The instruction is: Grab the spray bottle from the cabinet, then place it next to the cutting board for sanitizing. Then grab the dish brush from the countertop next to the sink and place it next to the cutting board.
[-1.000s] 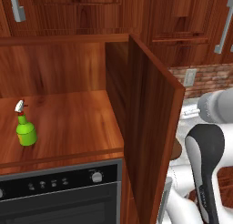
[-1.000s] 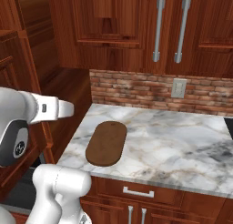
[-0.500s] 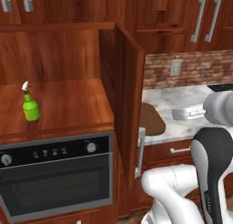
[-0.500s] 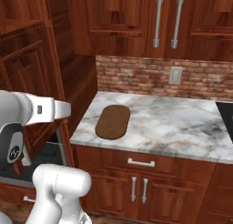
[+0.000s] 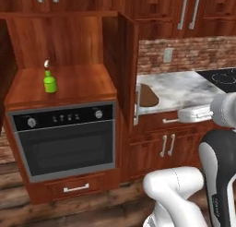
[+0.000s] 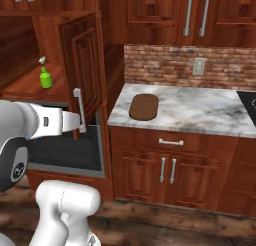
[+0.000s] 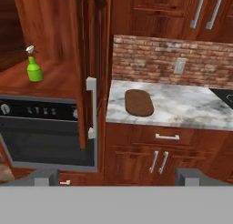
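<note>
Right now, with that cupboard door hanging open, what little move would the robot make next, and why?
Probably reach toward the spray bottle. It stands upright on the shelf inside the open cabinet, untouched. The end effector is open, holds nothing, and hangs well back from the shelf. The cutting board lies on the countertop with bare marble beside it.

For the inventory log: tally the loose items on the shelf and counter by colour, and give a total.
Lime-green: 1, the spray bottle standing on the cabinet shelf.
Dark brown: 1, the cutting board lying flat on the countertop.
Total: 2
</note>
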Controlling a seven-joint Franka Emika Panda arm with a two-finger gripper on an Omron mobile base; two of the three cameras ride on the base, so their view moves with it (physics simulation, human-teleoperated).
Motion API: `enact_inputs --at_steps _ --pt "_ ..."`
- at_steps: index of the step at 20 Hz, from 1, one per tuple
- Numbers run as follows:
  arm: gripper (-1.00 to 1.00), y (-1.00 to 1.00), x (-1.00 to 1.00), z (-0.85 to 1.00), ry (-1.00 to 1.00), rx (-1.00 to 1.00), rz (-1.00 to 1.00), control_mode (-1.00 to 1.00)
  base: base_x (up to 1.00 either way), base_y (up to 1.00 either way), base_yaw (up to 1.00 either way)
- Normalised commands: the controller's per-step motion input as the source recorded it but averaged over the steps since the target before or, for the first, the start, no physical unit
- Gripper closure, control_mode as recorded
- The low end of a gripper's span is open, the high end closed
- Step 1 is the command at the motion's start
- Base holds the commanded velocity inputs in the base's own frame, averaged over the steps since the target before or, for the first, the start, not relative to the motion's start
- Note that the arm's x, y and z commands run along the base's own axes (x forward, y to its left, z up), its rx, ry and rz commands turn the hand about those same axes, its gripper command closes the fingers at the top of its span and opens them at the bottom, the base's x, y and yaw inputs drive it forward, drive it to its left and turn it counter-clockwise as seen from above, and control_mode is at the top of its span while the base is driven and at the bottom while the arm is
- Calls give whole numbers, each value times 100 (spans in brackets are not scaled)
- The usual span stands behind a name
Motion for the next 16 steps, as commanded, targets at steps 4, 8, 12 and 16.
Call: enact_inputs --at_steps 4,8,12,16 --pt "-100 0 0 0 0 0 0 100 -12 100 -6" --pt "-100 0 0 0 0 0 0 100 0 100 -8" --pt "-100 0 0 0 0 0 0 100 9 99 -6" --pt "-100 0 0 0 0 0 0 100 3 65 -1"
